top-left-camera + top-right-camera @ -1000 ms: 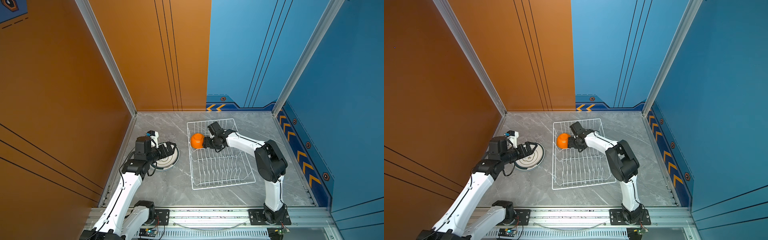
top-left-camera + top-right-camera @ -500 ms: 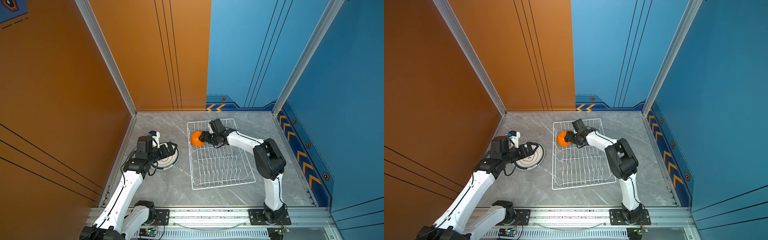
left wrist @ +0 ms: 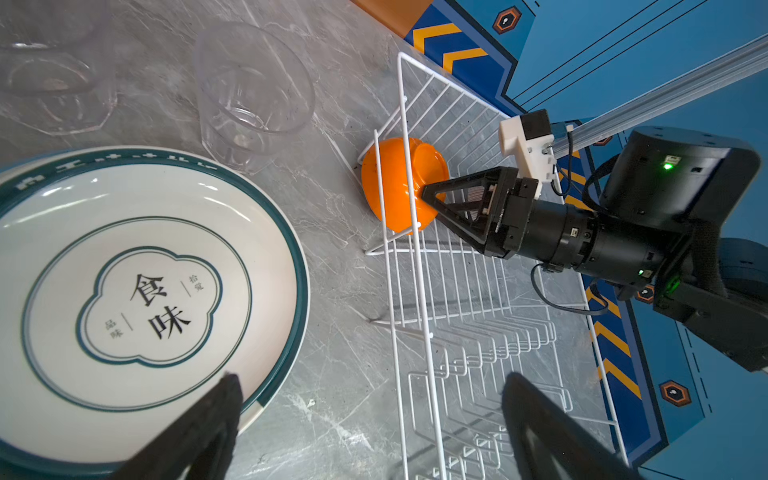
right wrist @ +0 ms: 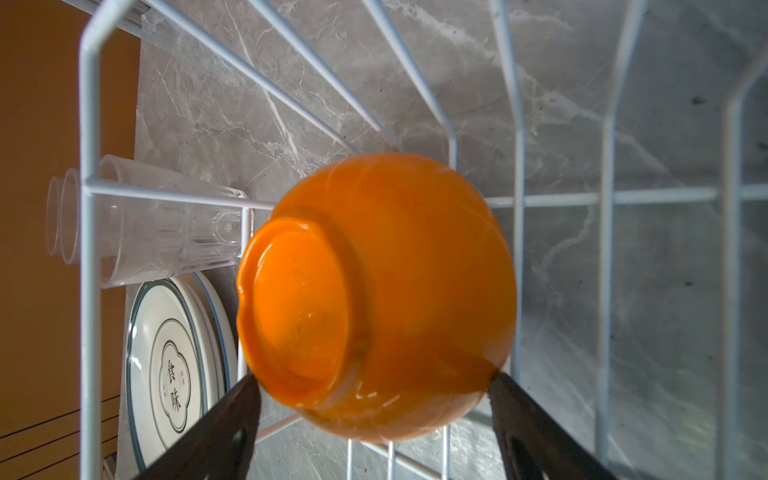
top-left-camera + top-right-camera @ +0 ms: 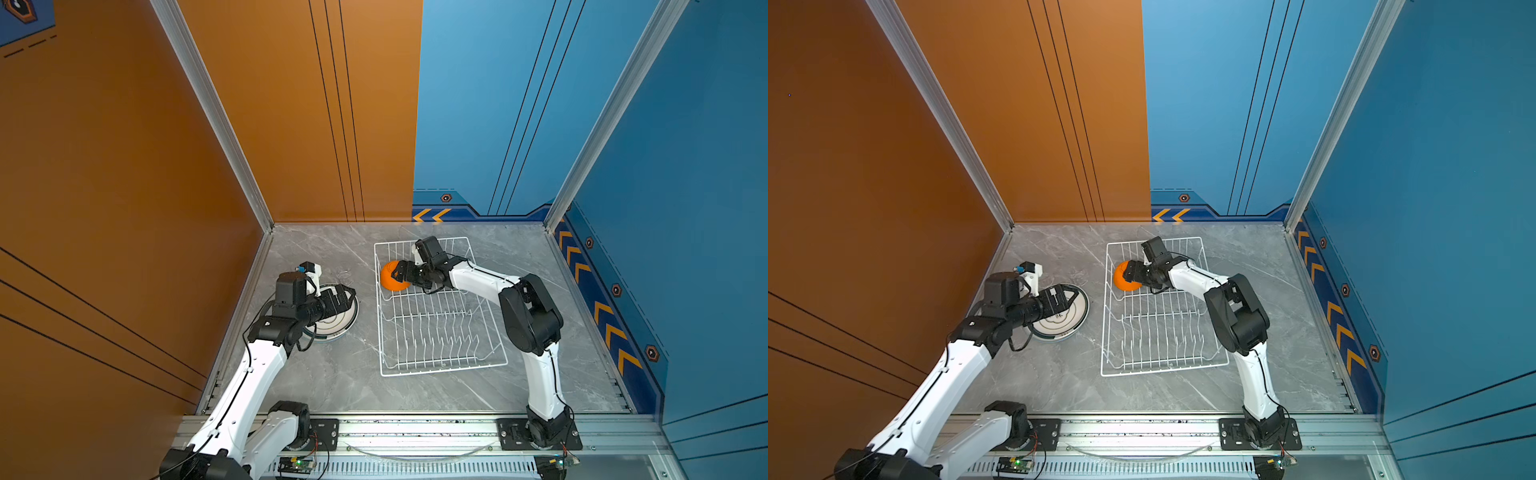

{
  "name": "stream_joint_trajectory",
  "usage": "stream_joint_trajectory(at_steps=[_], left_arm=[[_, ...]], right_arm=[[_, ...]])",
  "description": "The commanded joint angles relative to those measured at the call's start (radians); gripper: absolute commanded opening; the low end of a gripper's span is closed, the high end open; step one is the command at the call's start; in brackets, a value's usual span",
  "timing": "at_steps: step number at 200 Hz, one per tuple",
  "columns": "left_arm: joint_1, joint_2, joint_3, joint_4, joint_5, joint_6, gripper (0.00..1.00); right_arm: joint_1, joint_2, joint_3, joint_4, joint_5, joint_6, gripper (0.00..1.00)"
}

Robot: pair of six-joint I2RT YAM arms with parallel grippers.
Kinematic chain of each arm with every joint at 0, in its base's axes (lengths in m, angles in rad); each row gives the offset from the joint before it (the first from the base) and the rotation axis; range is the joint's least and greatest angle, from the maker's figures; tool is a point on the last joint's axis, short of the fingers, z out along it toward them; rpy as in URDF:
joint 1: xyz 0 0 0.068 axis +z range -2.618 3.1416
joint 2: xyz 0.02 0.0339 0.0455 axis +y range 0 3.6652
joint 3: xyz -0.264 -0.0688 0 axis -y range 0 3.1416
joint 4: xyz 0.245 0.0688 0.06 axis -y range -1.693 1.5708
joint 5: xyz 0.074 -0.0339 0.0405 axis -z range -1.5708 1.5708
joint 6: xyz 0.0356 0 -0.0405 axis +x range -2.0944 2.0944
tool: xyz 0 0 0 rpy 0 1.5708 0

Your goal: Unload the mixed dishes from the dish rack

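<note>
**The surroundings of your workspace**

You have a grey marble tabletop (image 5: 332,374) boxed in on three sides. Orange wall panels (image 5: 124,166) run from 9 to 12 o'clock and blue wall panels (image 5: 685,166) from 12 to 3, with slanting aluminium posts (image 5: 217,120) at the corners. Yellow chevrons (image 5: 602,308) line the dark blue skirting (image 5: 598,274) at 3 o'clock, and two more chevrons (image 5: 432,215) sit at 12. A metal rail (image 5: 415,432) spans 6 o'clock. On it, a small circuit board (image 5: 296,462) glows green at 7.

plate stack (image 5: 1067,322): part under left gripper (image 5: 1075,300), plate count unclear | glasses (image 5: 345,273): too faint in both top views | top plate (image 3: 137,286): cut by 2 frame edges | orange bowl (image 4: 374,291): mouth hidden | right gripper (image 4: 374,376): fingers cut off at frame edge, contact with orange bowl unclear
</note>
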Motion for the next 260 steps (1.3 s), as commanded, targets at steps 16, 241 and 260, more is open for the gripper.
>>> stream_joint_trajectory(at_steps=[16,241,260], left_arm=[[-0.007,0.000,0.011,0.010,0.002,0.012,0.98],[-0.021,0.016,0.016,0.004,-0.016,0.015,0.98],[-0.023,0.022,0.018,0.004,-0.016,0.014,0.98]], right_arm=[[-0.019,0.044,0.037,-0.049,0.066,-0.007,0.90],[-0.063,0.058,0.072,0.033,-0.055,-0.042,1.00],[-0.059,0.066,0.090,0.006,-0.071,-0.072,0.99]])
